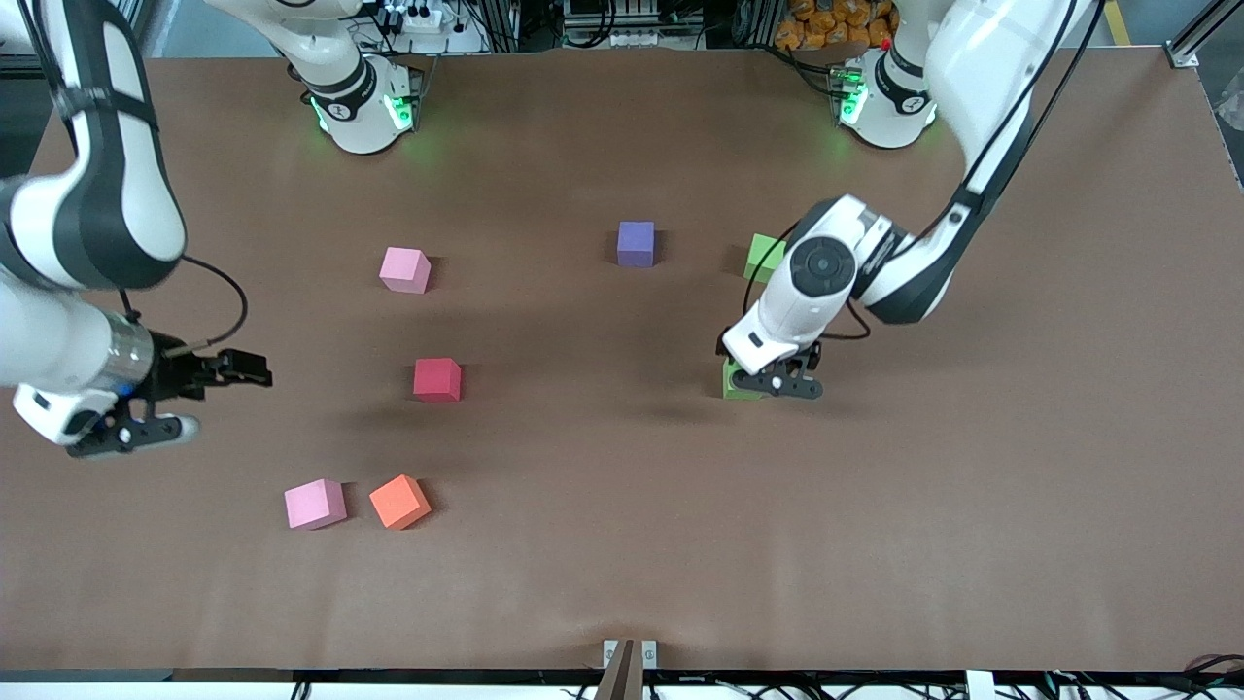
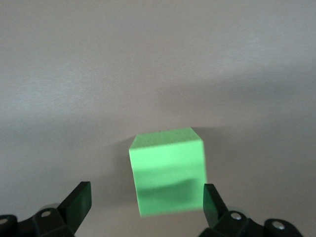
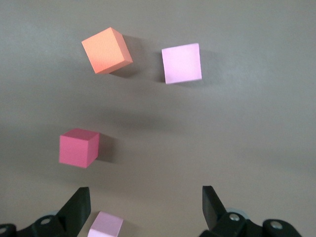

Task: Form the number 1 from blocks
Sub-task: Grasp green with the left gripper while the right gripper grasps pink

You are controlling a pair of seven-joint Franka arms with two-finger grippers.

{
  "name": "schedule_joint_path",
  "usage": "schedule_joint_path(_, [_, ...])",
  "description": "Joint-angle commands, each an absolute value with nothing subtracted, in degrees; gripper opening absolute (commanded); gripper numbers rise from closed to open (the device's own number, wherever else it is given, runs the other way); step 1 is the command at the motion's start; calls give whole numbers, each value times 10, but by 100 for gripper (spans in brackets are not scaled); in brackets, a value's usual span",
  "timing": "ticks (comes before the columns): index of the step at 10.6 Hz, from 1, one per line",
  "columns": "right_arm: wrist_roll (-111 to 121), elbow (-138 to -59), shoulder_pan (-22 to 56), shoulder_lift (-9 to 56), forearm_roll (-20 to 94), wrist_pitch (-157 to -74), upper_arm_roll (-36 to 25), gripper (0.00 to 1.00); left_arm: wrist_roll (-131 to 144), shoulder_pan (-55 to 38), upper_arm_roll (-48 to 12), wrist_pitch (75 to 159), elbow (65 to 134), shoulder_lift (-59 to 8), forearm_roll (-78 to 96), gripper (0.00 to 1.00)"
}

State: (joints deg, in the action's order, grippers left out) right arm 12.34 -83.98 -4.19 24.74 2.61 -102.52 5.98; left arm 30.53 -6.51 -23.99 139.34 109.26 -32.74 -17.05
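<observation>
My left gripper (image 1: pixel 777 382) (image 2: pixel 146 195) is a little above the table, open, with a green block (image 1: pixel 736 384) (image 2: pixel 168 170) on the table below its fingers. A second green block (image 1: pixel 764 257) lies farther from the front camera, and the purple block (image 1: pixel 636 243) is beside it. Toward the right arm's end lie a pink block (image 1: pixel 404 269) (image 3: pixel 106 227), the red block (image 1: pixel 437 379) (image 3: pixel 79 148), the orange block (image 1: pixel 399 502) (image 3: pixel 106 50) and another pink block (image 1: pixel 314 504) (image 3: pixel 181 63). My right gripper (image 1: pixel 146 430) (image 3: pixel 145 197) hangs open and holds nothing. No light blue block shows.
Both arm bases (image 1: pixel 364 97) (image 1: pixel 884 97) stand along the table's back edge. A small metal bracket (image 1: pixel 629 656) sits at the middle of the front edge. The brown tabletop (image 1: pixel 1020 486) is bare toward the left arm's end.
</observation>
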Motion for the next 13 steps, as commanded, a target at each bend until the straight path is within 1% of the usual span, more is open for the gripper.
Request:
schedule_joint_path(1, [174,-757,-33,354,18,-1075,61,100,320,-73,-227,1421,1078,-362,-184,100])
schedule_joint_path(3, [208,-709,-33,429,3,-1128,60,100,343,-75,-227,1421,1074,-369,-188,100])
schedule_joint_path(6, [237,-665,-33,500,-24,-1175,59,100,342,-73,-228,1413,1063,-352,-183,100])
schedule_joint_path(10, [238,-657,-33,547,-24,-1222,59,100,342,-74,-228,1397,1058,-351,-182,100])
schedule_joint_path(13, [236,-663,-33,557,-23,-1224,59,100,351,-83,-228,1397,1040,-375,-182,100])
